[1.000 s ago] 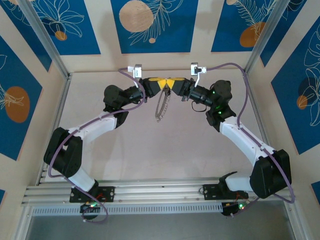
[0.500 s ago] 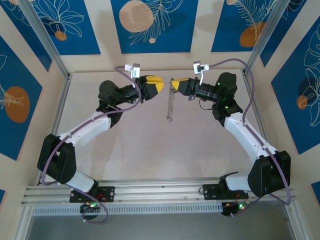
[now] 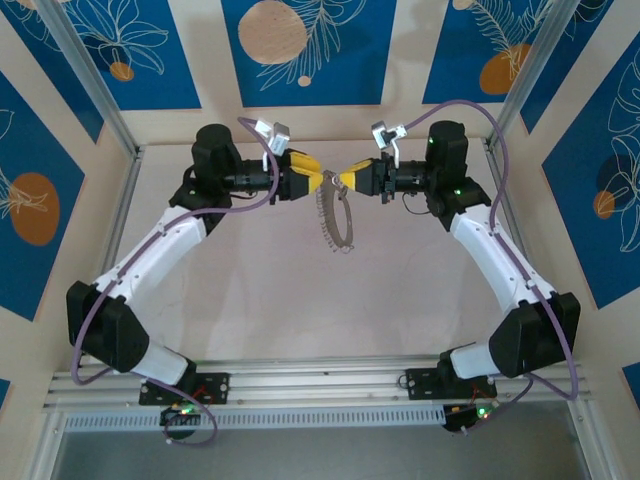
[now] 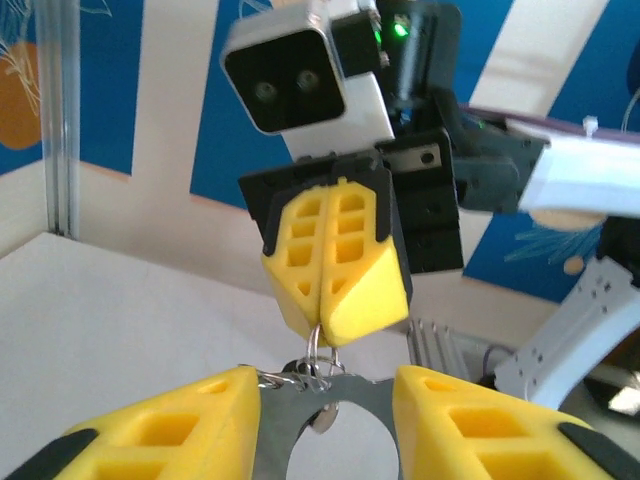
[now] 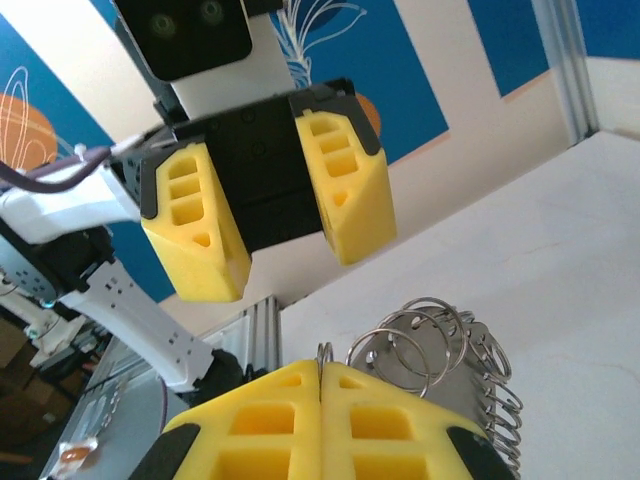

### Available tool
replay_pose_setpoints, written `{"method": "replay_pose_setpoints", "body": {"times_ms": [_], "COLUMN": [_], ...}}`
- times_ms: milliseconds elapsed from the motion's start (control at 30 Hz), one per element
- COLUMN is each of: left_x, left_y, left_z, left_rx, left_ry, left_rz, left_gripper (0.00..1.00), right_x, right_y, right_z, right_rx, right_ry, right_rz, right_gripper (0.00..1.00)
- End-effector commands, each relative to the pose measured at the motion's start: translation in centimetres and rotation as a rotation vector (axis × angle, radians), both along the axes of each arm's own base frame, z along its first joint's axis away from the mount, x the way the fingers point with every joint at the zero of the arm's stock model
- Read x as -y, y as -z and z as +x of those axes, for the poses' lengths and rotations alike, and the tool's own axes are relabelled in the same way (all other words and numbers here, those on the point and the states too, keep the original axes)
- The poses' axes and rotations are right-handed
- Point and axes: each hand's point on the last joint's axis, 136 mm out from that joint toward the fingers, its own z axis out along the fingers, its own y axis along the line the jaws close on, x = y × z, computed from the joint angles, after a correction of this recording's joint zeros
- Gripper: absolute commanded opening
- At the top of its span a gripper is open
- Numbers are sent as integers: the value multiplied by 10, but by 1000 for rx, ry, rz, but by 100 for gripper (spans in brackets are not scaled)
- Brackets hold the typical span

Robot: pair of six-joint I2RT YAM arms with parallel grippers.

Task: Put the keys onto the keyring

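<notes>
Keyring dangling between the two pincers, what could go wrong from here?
The right pincer pinches the keyring by one thin wire ring above the table; a tug could pull it free and drop it. The left pincer stands open, fingers either side of the flat metal piece; closing off-centre might set it swinging.

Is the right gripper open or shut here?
Shut. The right gripper has its yellow fingers pressed together on a ring of the keyring.
</notes>
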Motion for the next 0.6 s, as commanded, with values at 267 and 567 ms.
{"method": "replay_pose_setpoints", "body": {"times_ms": [267,567], "left_x": [-2,5], "left_y": [9,13], "left_z": [-20,-25], "left_rx": [5,-17], "left_ry": [159,197], "left_rz": [81,84], "left_gripper": [33,32], "right_x": [-10,-16], "right_y": [1,0], "right_z": [-19,-20], "right_rx": [-1,4], "right_ry": [-123,-136], "right_rz": [-23,-24], "right_gripper": [0,0]}}
